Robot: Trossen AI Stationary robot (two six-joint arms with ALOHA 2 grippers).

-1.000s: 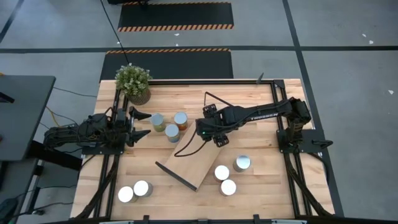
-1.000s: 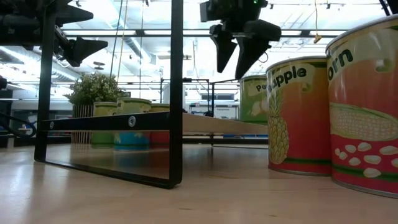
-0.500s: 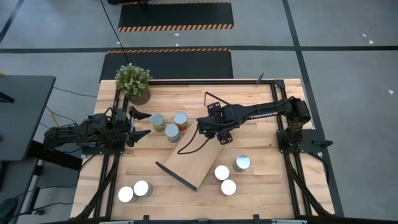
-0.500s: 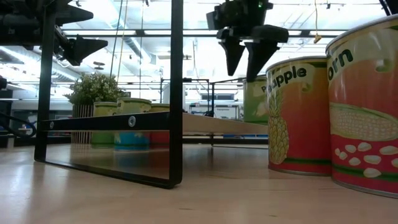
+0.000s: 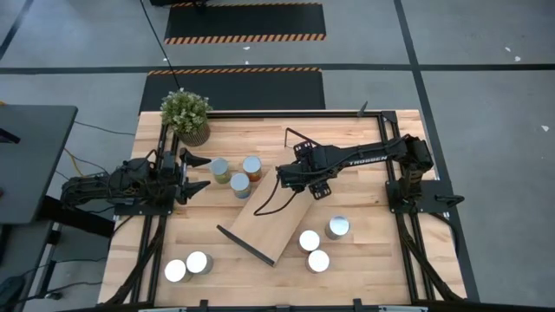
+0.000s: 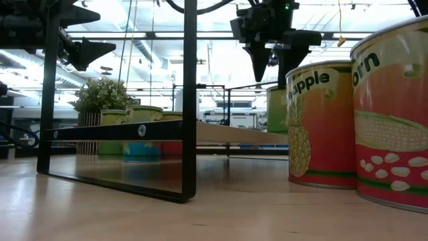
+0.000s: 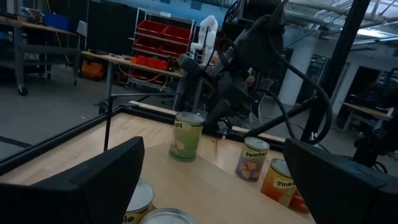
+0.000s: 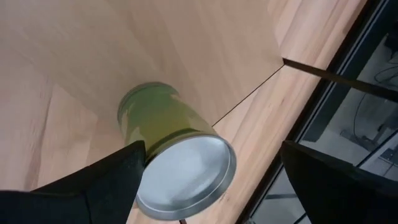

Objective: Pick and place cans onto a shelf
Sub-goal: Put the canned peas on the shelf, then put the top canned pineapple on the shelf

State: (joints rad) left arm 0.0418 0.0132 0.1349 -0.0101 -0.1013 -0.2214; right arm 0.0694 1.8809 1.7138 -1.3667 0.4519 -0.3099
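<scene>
Hidden from above under the right gripper (image 5: 315, 187): the green can (image 8: 163, 118) it hangs over. Seen from the right wrist, standing upright on the shelf's far end, silver top up, between the two dark fingers. Jaws released and spread wide, one finger overlapping the can's edge in that view, the other well apart from it; no grasp. At table height, right gripper (image 6: 274, 67) pointing down, tips just above the green can (image 6: 275, 110), itself half covered by the pineapple can (image 6: 321, 124). Cut off at the picture's edge there: the corn can (image 6: 394, 114), closest to the camera.

Shelf (image 5: 269, 227) lying diagonally mid-table, its far end disappearing under the right arm, with a black wire frame (image 6: 189, 100) at the near end. Only the green can on its board.

Left gripper (image 5: 202, 172) parked at the left edge, jaws released, nothing between them. Just beyond it, three cans (image 5: 241, 185) clustered close together. Two more cans (image 5: 187, 266) touching near the front left corner; three others (image 5: 318, 260) grouped right of the shelf. Potted plant (image 5: 186, 114) on the back left corner.
</scene>
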